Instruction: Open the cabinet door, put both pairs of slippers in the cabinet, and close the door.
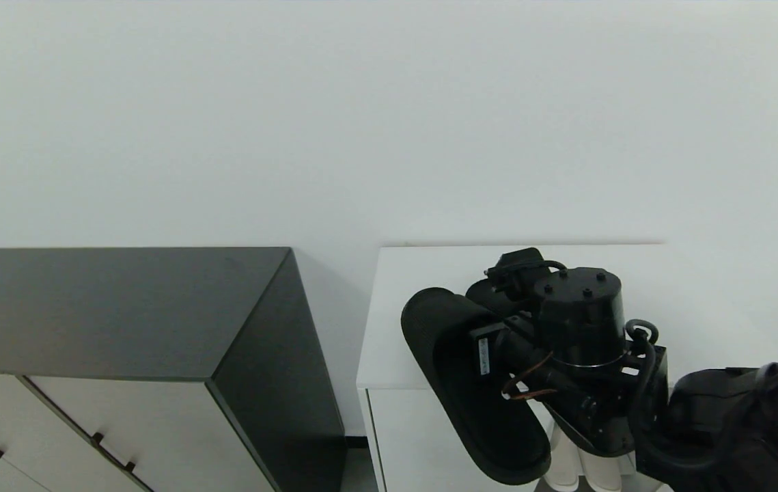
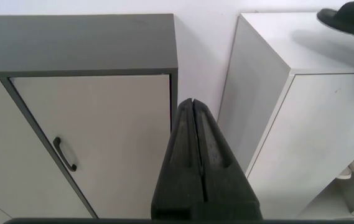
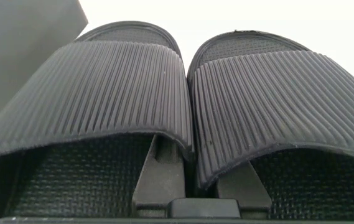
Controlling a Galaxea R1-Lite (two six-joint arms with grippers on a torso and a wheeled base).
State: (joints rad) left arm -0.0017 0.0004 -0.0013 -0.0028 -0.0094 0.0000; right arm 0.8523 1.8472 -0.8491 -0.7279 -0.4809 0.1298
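Right wrist view: the right gripper (image 3: 195, 158) clamps the slippers (image 3: 114, 87), a finger (image 3: 159, 171) under each strap (image 3: 276, 93), above the white cabinet (image 1: 389, 328) at right. They look light and bendy, so gripping at the straps suits. The left gripper (image 2: 193, 115) is closed, empty, facing the dark cabinet (image 2: 77, 43)

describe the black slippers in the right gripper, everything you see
The black slippers are a pair of rubbery-looking slides, side by side, with wide ribbed straps and textured footbeds. The right gripper sits under the straps and pinches their inner edges together. In the head view they hang lifted, one strap and footbed showing, in front of the white cabinet.
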